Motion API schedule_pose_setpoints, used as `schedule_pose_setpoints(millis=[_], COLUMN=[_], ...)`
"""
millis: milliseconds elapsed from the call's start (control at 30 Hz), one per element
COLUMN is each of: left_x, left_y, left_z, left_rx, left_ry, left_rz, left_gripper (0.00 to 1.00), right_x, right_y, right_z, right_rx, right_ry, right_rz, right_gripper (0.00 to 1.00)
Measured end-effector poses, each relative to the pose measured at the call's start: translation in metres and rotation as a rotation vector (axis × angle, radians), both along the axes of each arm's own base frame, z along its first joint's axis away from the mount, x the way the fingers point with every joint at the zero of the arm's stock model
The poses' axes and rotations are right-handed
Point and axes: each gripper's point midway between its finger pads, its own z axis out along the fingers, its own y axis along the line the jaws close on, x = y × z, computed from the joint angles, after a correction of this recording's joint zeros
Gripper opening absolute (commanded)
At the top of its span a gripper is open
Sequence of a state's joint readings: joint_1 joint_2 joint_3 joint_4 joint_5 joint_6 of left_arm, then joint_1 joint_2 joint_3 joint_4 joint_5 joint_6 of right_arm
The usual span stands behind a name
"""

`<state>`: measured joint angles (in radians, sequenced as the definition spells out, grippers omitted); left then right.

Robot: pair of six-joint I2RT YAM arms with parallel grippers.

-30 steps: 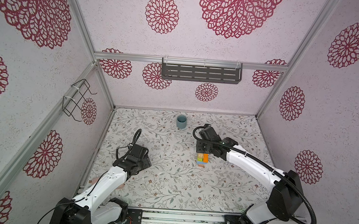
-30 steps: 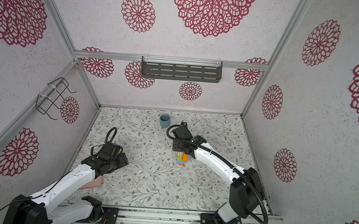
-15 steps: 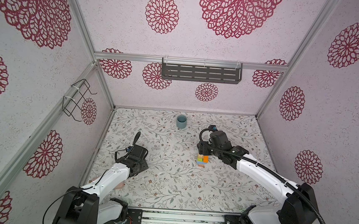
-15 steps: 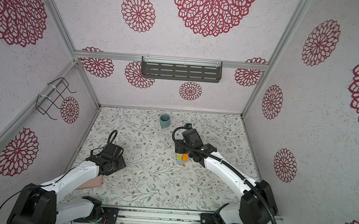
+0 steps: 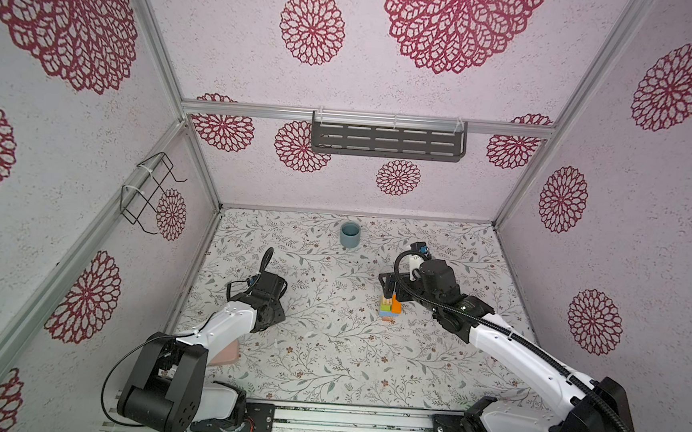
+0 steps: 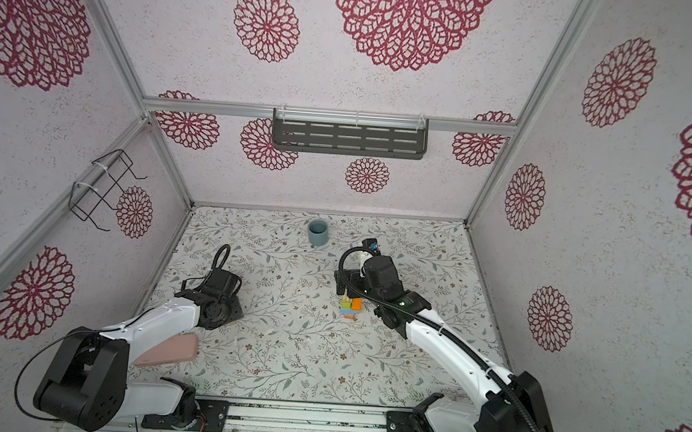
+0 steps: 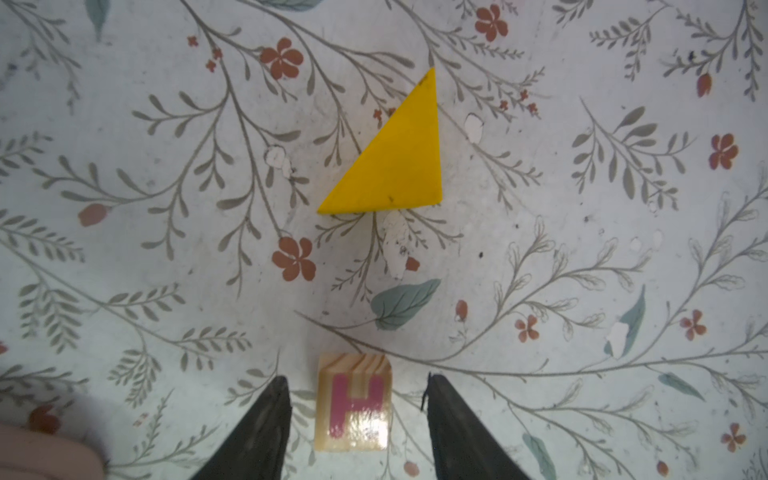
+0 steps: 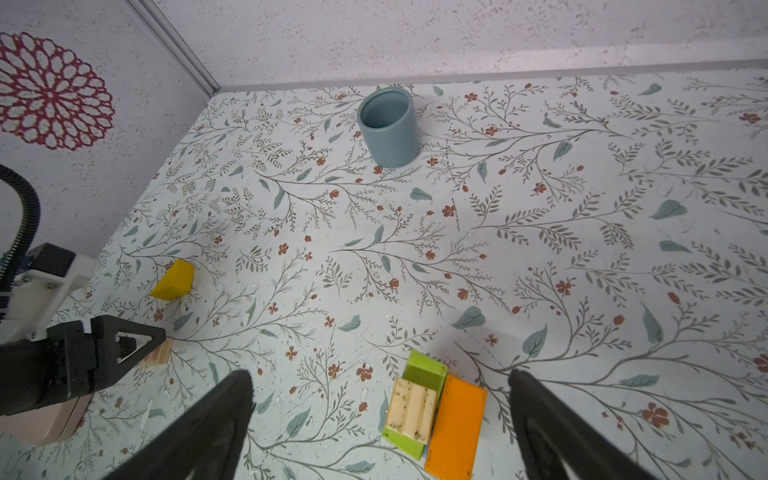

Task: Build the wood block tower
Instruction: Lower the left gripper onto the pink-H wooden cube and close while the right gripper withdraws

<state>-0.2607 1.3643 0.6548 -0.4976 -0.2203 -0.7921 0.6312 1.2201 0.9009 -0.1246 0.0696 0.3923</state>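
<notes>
**Jaws apart on both arms, nothing held**

In both top views you see the tower (image 5: 390,305) standing right of the table's centre. The right gripper (image 5: 387,286) hangs at its far side, on an arm that reaches in from the near right. The left arm bends low on the left and its wrist hides its jaws. A pink case (image 6: 168,348) lies near it.

The left wrist view shows you what those views hide. The left gripper (image 7: 355,378) is partly spread, one jaw on each side of a letter cube (image 7: 353,409) printed with a pink "H". Neither jaw touches it. A yellow wedge (image 7: 395,166) lies flat beyond.

In the right wrist view the right jaws are spread wide and grip nothing. Between them a tan block (image 8: 411,409) sits on a green block (image 8: 424,370), with an orange block (image 8: 455,424) against them. A grey-blue cup (image 8: 388,124) stands far back.
</notes>
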Motion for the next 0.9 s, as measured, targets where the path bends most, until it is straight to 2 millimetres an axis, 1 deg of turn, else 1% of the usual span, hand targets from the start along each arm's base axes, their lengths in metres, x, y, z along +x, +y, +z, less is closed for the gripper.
schedule_pose_setpoints(millis=[133,267,433,500,667,900], left_x=[0.002,0.001,0.001,0.000,-0.002,0.006], left_y=[-0.001,0.000,0.000,0.000,0.001,-0.001], left_z=[-0.003,-0.004,-0.005,-0.007,-0.019,-0.019], left_rx=[0.005,0.007,0.009,0.008,0.010,-0.001], left_ry=[0.012,0.017,0.017,0.026,0.062,0.032], left_rz=[-0.007,-0.006,0.000,0.005,0.016,0.029], left_gripper=[0.53,0.55,0.54,0.51,0.46,0.32], right_x=[0.001,0.003,0.004,0.005,0.004,0.005], right_y=[-0.002,-0.002,-0.002,-0.003,-0.006,-0.012], right_z=[-0.002,-0.001,0.000,0.000,0.000,0.006], right_rx=[-0.001,0.005,0.014,0.015,0.016,0.019], right_ry=[0.000,-0.005,-0.012,-0.013,-0.015,-0.033], right_rz=[-0.001,0.001,0.002,-0.001,-0.005,-0.013], right_gripper=[0.99,0.99,0.99,0.99,0.99,0.99])
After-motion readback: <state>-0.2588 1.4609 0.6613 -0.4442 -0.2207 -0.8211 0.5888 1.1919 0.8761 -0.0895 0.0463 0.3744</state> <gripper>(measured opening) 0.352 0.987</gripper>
